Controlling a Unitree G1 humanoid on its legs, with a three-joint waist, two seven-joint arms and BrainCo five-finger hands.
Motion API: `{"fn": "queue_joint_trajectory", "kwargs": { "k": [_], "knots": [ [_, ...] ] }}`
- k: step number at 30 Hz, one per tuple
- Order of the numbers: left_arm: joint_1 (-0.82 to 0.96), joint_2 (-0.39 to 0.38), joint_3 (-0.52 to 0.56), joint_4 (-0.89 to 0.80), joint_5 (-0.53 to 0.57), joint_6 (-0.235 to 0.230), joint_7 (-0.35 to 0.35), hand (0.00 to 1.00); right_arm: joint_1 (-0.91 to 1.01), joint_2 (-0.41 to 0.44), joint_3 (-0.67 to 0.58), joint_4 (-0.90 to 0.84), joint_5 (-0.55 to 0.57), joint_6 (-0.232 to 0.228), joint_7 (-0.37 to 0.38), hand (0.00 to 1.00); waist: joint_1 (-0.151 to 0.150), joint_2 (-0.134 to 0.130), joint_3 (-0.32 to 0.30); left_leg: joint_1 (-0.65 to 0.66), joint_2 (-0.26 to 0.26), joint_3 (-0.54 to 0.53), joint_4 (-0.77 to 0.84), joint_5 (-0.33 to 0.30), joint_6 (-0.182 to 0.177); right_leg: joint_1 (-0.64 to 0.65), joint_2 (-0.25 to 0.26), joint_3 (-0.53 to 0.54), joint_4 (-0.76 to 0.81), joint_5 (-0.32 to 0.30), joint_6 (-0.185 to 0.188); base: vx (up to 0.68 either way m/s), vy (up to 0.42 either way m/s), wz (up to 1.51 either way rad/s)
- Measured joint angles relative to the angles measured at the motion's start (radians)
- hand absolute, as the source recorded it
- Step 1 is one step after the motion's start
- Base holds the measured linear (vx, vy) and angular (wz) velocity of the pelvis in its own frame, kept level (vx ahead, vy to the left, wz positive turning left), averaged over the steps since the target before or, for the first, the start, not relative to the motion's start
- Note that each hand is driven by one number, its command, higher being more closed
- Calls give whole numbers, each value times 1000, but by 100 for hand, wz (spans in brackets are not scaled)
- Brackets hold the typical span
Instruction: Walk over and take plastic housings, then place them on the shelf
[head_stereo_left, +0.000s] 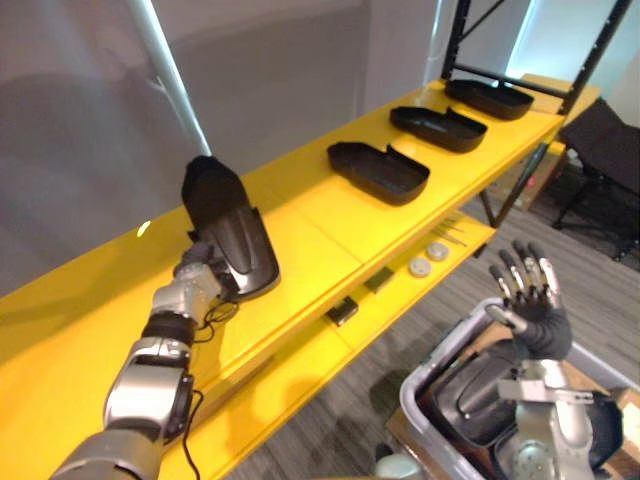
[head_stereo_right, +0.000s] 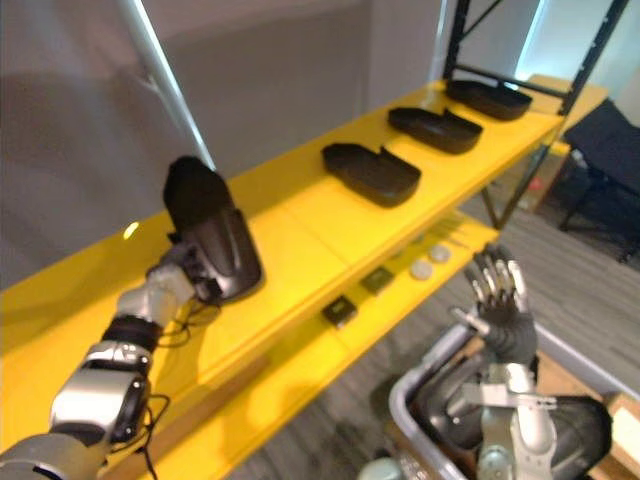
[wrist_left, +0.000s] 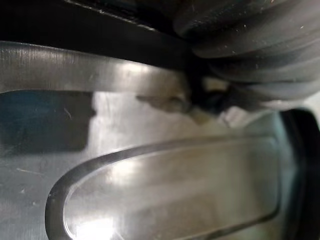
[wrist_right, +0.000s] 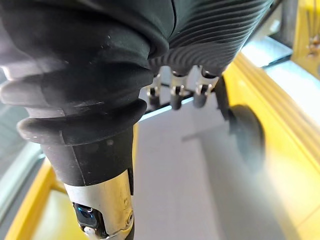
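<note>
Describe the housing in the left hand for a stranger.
Find the yellow shelf with black housings in a row. The held housing is at the near end, gripped by the left hand. It alone tilts up; the other three lie flat.

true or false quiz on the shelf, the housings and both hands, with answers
1. The left hand grips a black housing at the yellow shelf. True.
2. The right hand holds a housing. False: it is open and empty, raised above the grey bin.
3. Three more housings lie along the upper shelf. True.
4. The grey bin is empty. False: dark housings lie inside it.
</note>
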Motion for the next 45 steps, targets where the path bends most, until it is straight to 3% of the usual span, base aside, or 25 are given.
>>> {"fn": "queue_joint_trajectory", "kwargs": {
  "k": [2, 3, 9, 14, 22, 27, 30, 32, 33, 35, 39, 41, 45],
  "knots": [
    [-23, 1, 11, 25, 0, 11, -10, 100, 0, -4, 0, -3, 0, 17, -2, 0, 0, 1, 15, 0, 0, 0, 1, 0, 0, 0, 0, 0, 0, 0, 0, -17, -11, 0],
    [-27, 1, 13, 31, 0, 11, -12, 0, 0, -5, 0, -5, 1, 18, -3, 0, -1, 2, 20, 0, 0, 0, 1, 0, 0, 0, 0, 0, 0, 0, 0, -36, -21, 0],
    [-32, 2, 37, 55, 51, 6, -54, 0, -1, -5, -3, -9, 1, 31, -16, 0, -7, 19, 37, 0, 4, 1, 1, 1, -2, 0, 4, 0, -2, 0, -1, -4, -5, 0],
    [-32, 3, 36, 56, 73, 0, -58, 0, -1, -5, -3, -9, 1, 37, -17, 0, -12, 17, 41, 0, 6, 3, 1, 2, -3, 0, 6, 1, -5, 0, -1, -13, -8, 0],
    [-32, 13, 29, 56, 76, -4, -50, 0, 0, -5, -3, -33, 1, 37, -16, 0, -29, 15, 48, 0, 6, 5, 0, 2, -3, 0, 6, 3, -6, 0, 0, 0, 0, 0],
    [-40, 13, 27, 50, 80, -42, -2, 0, -1, -8, -2, -38, 1, 36, -16, 0, -31, 17, 69, 0, 6, 6, 1, 2, -3, 0, 6, 4, -6, 0, 0, 0, 0, 0],
    [-84, 13, 30, 43, 166, -49, 77, 0, 2, -9, -2, -38, -2, 19, -16, 0, -32, 19, 75, -10, 6, 6, 3, 2, -4, -11, 7, 5, -6, 0, 0, 0, 0, 0],
    [-151, 27, 28, 19, 320, -49, 111, 0, 3, -9, 1, -38, -10, -22, -17, 0, -29, 19, 75, -13, 7, 7, 3, 3, -4, -19, 8, 5, -5, 1, 0, 0, 0, 0],
    [-169, 37, 27, 13, 371, -48, 112, 0, 3, -9, 1, -38, -10, -33, -17, 0, -29, 19, 75, -12, 7, 8, 3, 3, -4, -20, 8, 5, -5, 1, 0, 0, 0, 0],
    [-242, 111, -33, -38, 586, -50, 97, 0, 5, -10, 1, -38, -9, -87, -18, 0, -29, 19, 75, -12, 8, 11, 4, 3, -4, -20, 9, 5, -5, 0, -2, 0, 0, 0],
    [-295, 200, -95, -160, 772, -98, 30, 0, 0, -27, 17, -37, 28, -155, -66, 0, -25, 19, 75, -9, 11, 13, 13, 3, -4, -7, 8, 2, -7, -3, -7, 0, 0, 2],
    [-293, 200, -112, -187, 783, -108, 30, 0, -1, -26, 25, -36, 49, -176, -83, 0, -21, 19, 75, -9, 10, 10, 16, 3, -4, 1, 6, -5, -7, -3, -7, -9, -6, 13],
    [-185, 193, -130, -425, 757, -157, 24, 0, -31, -25, 44, -36, 92, -194, -98, 0, -3, 20, 75, -11, 11, 0, 16, 4, -4, 13, 4, -38, -9, -3, -6, -59, -27, 20]
  ]
}}
